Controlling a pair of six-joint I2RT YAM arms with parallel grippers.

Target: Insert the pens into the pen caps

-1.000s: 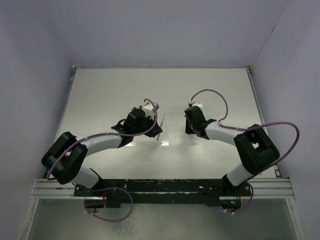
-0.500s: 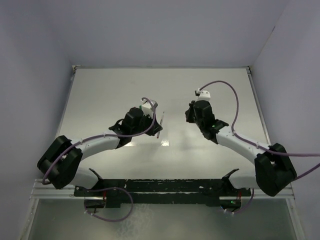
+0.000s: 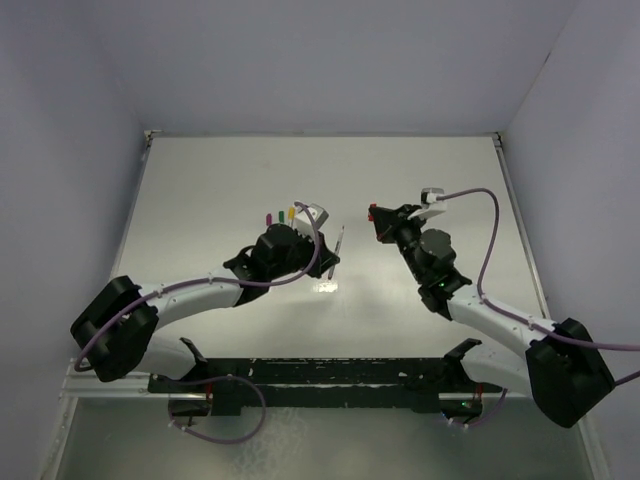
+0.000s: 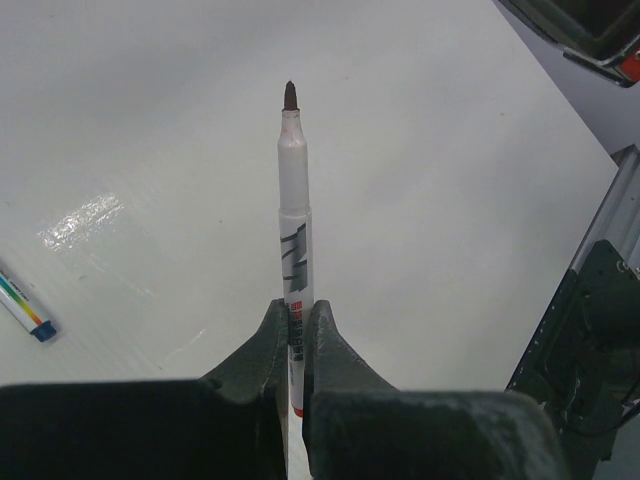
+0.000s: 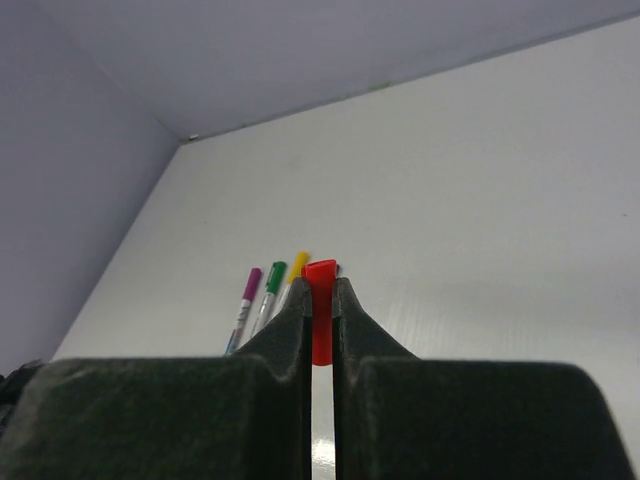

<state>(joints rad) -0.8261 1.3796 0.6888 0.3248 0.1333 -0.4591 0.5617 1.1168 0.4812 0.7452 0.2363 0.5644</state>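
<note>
step: red one's up, pen into cap, both held in the air over the table (image 3: 230, 180)
left gripper (image 4: 297, 335): fingers clamped on the pen (image 4: 293, 200) low on the barrel. Most of it sticks out past them, with the tip (image 4: 290, 96) bare and pointing away
right gripper (image 5: 320, 292): fingers pinched on the red cap (image 5: 320, 268), only its top end poking out above them
where they are: the top view shows pen and cap apart with a clear gap between them, roughly mid-table. The pen is slanted and I'd say it isn't aimed at the cap yet
how I'd do it: turn the wrists so the tip and the cap's open end face each other on one line, then close the gap slowly. I can't tell which end of the cap is the open one, so check that first
grip worry: the pen is held far from the tip, so any wrist wobble swings the free end. The tiny cap could also twist in the pads, so push straight along the barrel with nothing sideways
others: purple pen (image 5: 247, 290), green pen (image 5: 272, 280) and yellow pen (image 5: 297, 265) lie side by side just behind the left gripper and look capped to me
blue pen (image 4: 25, 305): lying on the table off to the side, can't tell if it's capped
writing: the barrel has a dark slanted logo-ish mark and some small red print just above the fingers, too small to read. The blue pen has a rainbow stripe, and I can't make out any brand
</note>
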